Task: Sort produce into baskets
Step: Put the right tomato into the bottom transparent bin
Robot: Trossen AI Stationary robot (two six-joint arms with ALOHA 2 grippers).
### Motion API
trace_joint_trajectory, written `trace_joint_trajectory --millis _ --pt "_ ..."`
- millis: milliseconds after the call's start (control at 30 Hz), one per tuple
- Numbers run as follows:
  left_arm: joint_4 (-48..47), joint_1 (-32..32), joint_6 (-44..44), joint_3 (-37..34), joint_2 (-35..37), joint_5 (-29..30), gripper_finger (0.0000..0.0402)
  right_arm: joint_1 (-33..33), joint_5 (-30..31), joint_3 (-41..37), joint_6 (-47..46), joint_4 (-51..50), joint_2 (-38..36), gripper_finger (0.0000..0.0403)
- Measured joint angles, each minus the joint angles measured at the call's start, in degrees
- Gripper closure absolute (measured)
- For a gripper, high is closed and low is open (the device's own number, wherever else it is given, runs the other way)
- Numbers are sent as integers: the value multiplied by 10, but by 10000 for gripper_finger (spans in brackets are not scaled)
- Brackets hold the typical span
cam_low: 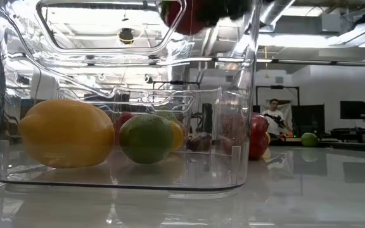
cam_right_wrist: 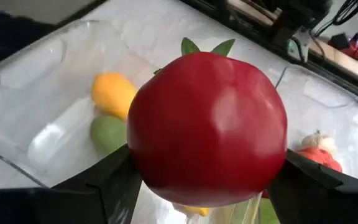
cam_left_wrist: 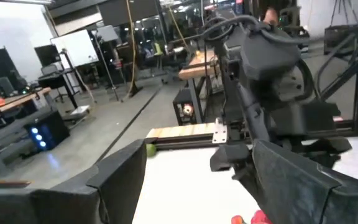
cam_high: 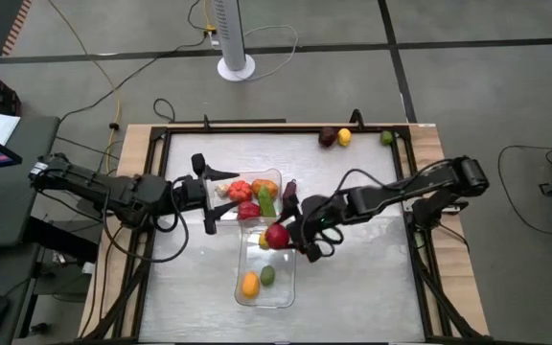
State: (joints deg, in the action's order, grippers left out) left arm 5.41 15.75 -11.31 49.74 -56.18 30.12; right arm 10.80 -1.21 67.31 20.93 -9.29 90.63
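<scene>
Two clear trays stand end to end at mid-table. The far tray (cam_high: 274, 175) holds several red, orange and green pieces. The near tray (cam_high: 287, 297) holds a yellow lemon (cam_high: 249, 284) and a green lime (cam_high: 267, 276), which also show in the low view (cam_low: 65, 133) (cam_low: 146, 137). My right gripper (cam_high: 282, 239) is shut on a red round fruit (cam_right_wrist: 207, 127) with green leaves, above the near tray's far end. My left gripper (cam_high: 206, 195) is open and empty at the far tray's left side. My right gripper pinches the red fruit's two opposite sides (cam_right_wrist: 140, 158) between its two fingers (cam_right_wrist: 110, 177). The fruit is lifted clear above the near tray, as the low view (cam_low: 181, 18) also shows.
A maroon piece (cam_high: 328, 137), a yellow piece (cam_high: 344, 137) and a green piece (cam_high: 387, 137) lie near the table's far edge. A dark maroon piece (cam_high: 289, 190) lies beside the far tray's right side. A white fan base (cam_high: 237, 67) stands on the floor beyond the table.
</scene>
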Motion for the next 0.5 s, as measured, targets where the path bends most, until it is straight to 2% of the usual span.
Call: trace_joint_trajectory --millis 200,500 --pt "-4 0 5 0 0 6 121 -5 8 0 -43 34 25 80" --pt "-4 0 4 0 0 8 121 -5 9 0 -74 32 25 8"
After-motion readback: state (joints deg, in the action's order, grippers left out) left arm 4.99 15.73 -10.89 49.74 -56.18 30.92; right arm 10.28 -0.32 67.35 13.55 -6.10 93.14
